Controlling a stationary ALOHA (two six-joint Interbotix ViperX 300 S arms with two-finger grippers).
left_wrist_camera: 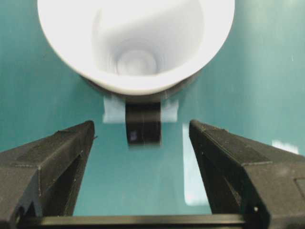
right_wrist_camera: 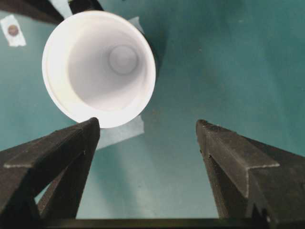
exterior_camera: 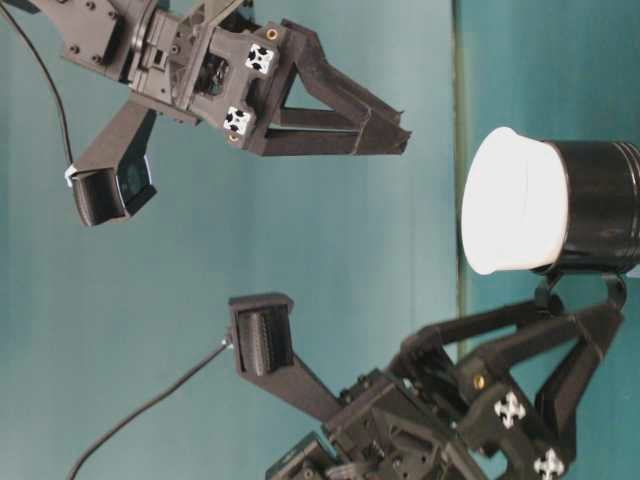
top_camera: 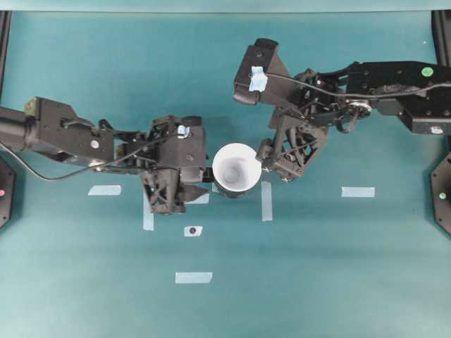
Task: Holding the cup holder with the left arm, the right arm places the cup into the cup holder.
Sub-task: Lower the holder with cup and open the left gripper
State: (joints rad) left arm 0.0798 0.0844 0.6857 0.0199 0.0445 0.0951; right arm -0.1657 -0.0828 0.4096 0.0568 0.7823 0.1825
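The white cup (top_camera: 236,169) stands upright inside the black cup holder (top_camera: 227,194) at the table's centre. In the left wrist view the cup (left_wrist_camera: 136,43) fills the top, with the holder's stubby handle (left_wrist_camera: 143,125) sticking out below it. My left gripper (left_wrist_camera: 140,125) is open, its fingertips either side of the handle and apart from it. My right gripper (right_wrist_camera: 147,123) is open and empty just right of the cup (right_wrist_camera: 97,67), with one fingertip near the rim. From table level the cup (exterior_camera: 515,200) sits in the holder (exterior_camera: 600,205).
Pale tape strips lie on the teal table (top_camera: 317,282) at left (top_camera: 104,190), right (top_camera: 358,191), front (top_camera: 194,277) and beside the cup (top_camera: 266,201). A small black dot on a tape patch (top_camera: 192,231) sits in front of the left gripper.
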